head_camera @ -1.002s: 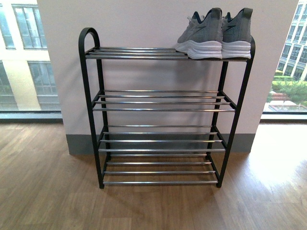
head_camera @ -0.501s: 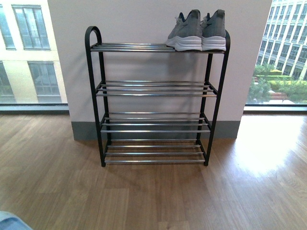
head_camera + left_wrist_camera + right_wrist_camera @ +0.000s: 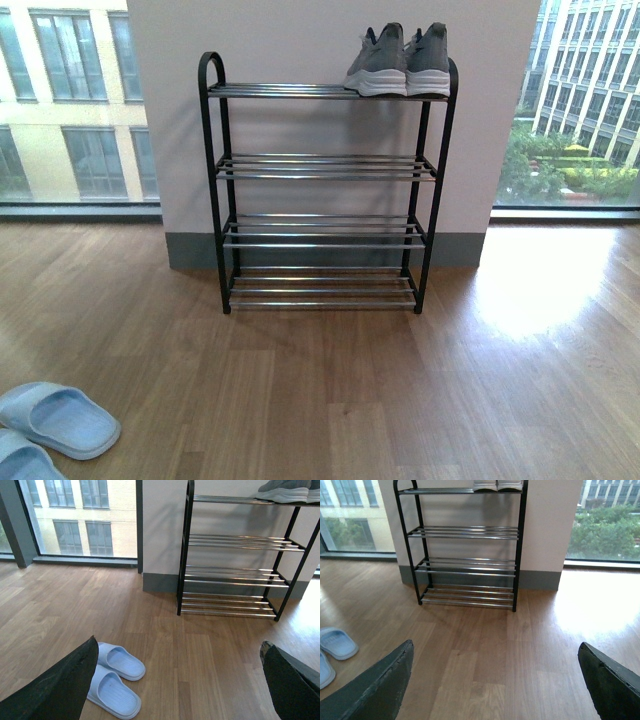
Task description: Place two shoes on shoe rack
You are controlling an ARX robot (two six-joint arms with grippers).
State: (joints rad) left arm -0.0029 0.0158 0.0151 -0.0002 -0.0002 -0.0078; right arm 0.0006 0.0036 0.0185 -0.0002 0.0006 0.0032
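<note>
The black shoe rack [image 3: 213,180] with chrome rod shelves stands against the white wall. A pair of grey sneakers [image 3: 399,62] sits on the right end of its top shelf. Two pale blue slides [image 3: 58,418] lie on the wood floor at the front left, also seen as slides [image 3: 116,675] in the left wrist view and slides [image 3: 335,643] in the right wrist view. My left gripper [image 3: 177,647] is open above the floor, the slides beside one finger [image 3: 65,680]. My right gripper [image 3: 495,650] is open over bare floor, facing the rack [image 3: 519,545]. Neither arm shows in the front view.
Tall windows [image 3: 70,100] reach the floor on both sides of the wall. A grey baseboard [image 3: 190,250] runs behind the rack. Sunlight glares on the floor [image 3: 530,290] at the right. Wood floor stretches between me and the rack.
The front view has drawn back from the rack, which now looks smaller and farther. The blue slides have come into sight at the lower left.
</note>
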